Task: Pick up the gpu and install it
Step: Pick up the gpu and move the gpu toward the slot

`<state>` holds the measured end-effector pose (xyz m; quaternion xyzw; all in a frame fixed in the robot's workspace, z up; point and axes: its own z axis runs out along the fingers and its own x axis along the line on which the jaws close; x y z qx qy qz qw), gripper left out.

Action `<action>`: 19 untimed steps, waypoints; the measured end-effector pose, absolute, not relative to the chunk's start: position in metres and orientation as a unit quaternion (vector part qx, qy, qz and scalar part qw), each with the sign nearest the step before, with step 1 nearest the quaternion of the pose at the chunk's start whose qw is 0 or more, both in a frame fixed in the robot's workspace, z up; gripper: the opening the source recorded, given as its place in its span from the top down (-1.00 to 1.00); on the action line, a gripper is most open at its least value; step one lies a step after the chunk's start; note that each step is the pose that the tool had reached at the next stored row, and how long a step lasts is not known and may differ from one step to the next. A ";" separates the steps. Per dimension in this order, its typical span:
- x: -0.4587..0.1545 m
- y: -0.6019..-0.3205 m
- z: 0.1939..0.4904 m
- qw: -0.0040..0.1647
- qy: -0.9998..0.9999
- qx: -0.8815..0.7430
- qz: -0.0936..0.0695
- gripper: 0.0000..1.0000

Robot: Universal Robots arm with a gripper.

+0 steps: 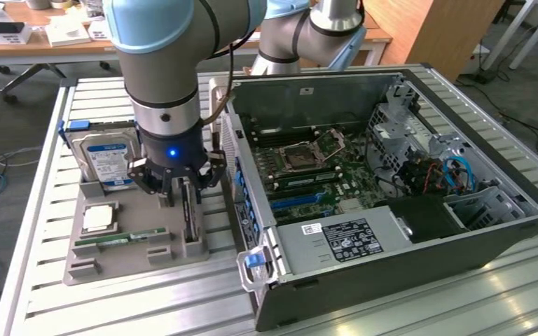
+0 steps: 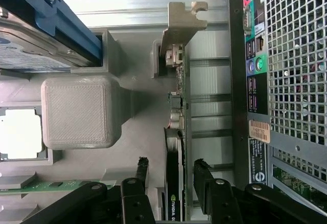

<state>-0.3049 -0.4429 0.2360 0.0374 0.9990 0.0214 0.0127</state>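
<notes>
Gripper (image 2: 172, 162), jaws apart, straddles the gpu (image 2: 173, 198), which stands on edge in the tray (image 2: 138, 132), beside the case (image 2: 301, 81).

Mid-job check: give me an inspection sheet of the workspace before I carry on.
Surface: slatted metal table carrying a grey parts tray and an open PC case.
Job's things: gpu stands on edge in the tray, not yet lifted.
Clutter: hard drive, CPU and RAM stick in the tray.
Grippers: gripper open, fingers either side of the gpu.
Cables: blue cables inside the case.
Surroundings: desk behind the table.
</notes>
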 end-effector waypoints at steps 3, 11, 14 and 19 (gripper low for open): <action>-0.304 -0.443 0.235 0.013 0.999 0.037 0.021 0.03; -0.304 -0.443 0.233 0.013 0.999 0.037 0.018 0.03; -0.304 -0.443 0.232 0.013 0.999 0.037 0.018 0.03; -0.303 -0.444 0.231 0.013 0.999 0.038 0.016 0.03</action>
